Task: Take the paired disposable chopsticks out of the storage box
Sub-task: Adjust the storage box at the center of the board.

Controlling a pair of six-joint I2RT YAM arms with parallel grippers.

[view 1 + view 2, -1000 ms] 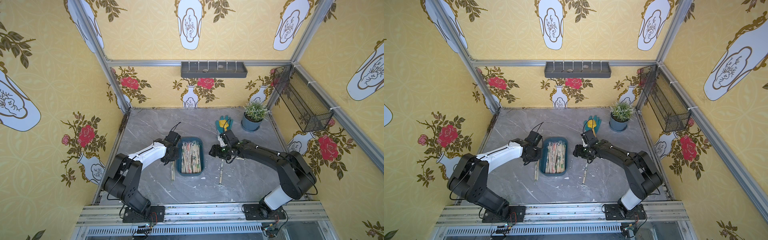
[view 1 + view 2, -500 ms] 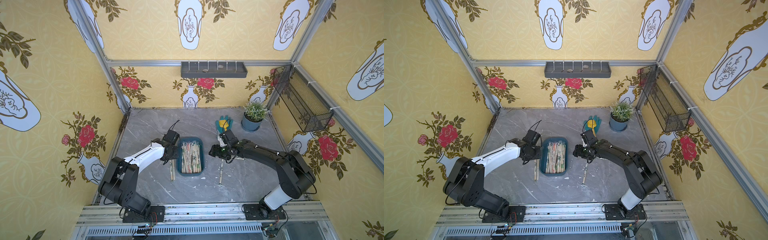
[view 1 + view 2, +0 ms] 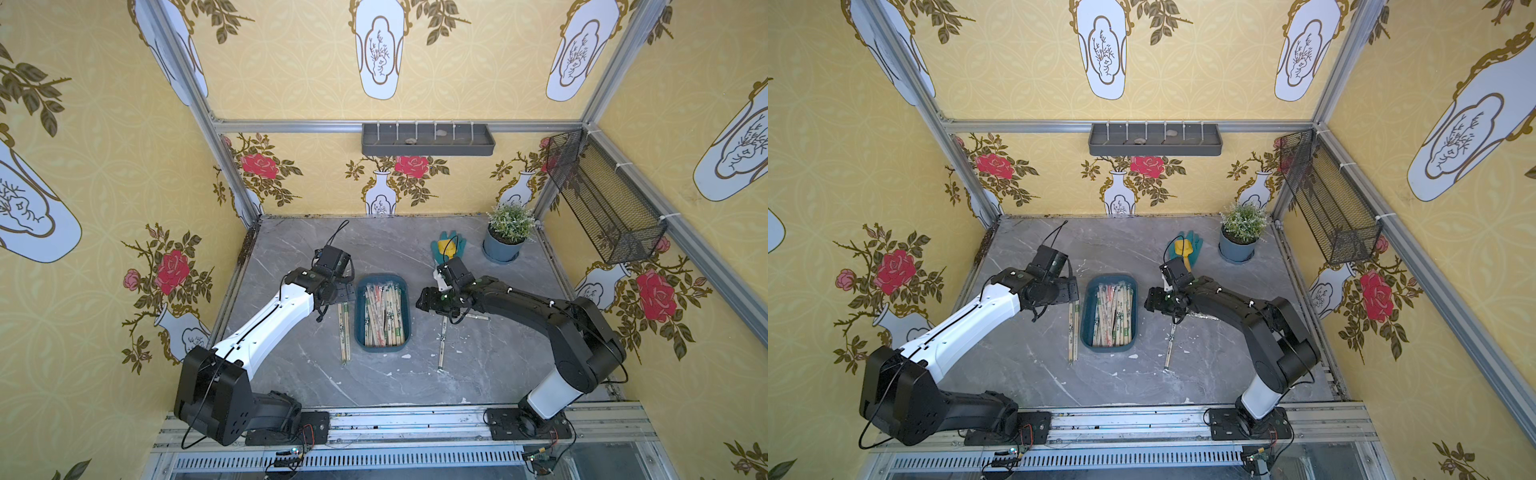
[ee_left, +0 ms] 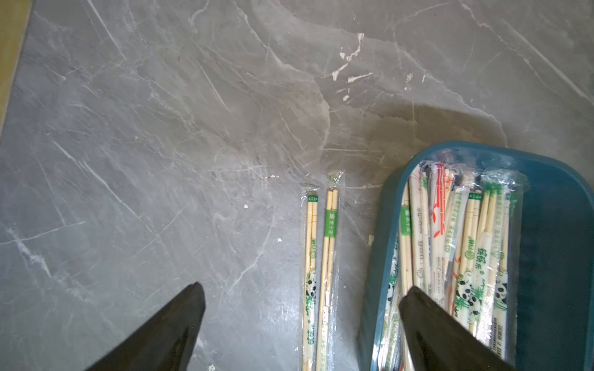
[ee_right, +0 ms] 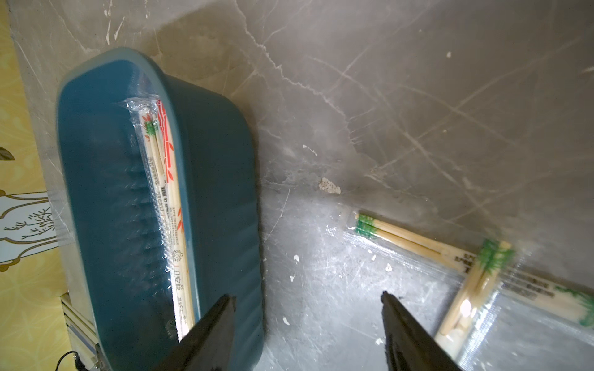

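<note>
The storage box (image 3: 358, 320) (image 3: 1085, 320), a dark teal tub, sits mid-table with many paired disposable chopsticks (image 3: 384, 316) (image 3: 1115, 311) inside. Two wrapped pairs (image 3: 344, 332) (image 4: 321, 257) lie side by side on the table left of it. More pairs (image 3: 442, 340) (image 5: 418, 244) lie crossed to its right. My left gripper (image 3: 347, 293) (image 4: 303, 287) hangs open above the two left pairs, one finger over the box rim (image 4: 384, 225). At the box's right wall (image 5: 221, 192) my right gripper (image 3: 422, 301) (image 5: 307, 295) is open, with only bare table between its fingers.
A potted plant (image 3: 505, 245) and a green glove with a yellow shovel (image 3: 448, 245) stand at the back right. A grey tray (image 3: 428, 139) hangs on the back wall and a black wire basket (image 3: 602, 199) on the right wall.
My left gripper has gone from shut to wide open over the pairs lying left of the box. The right arm has hardly moved.
</note>
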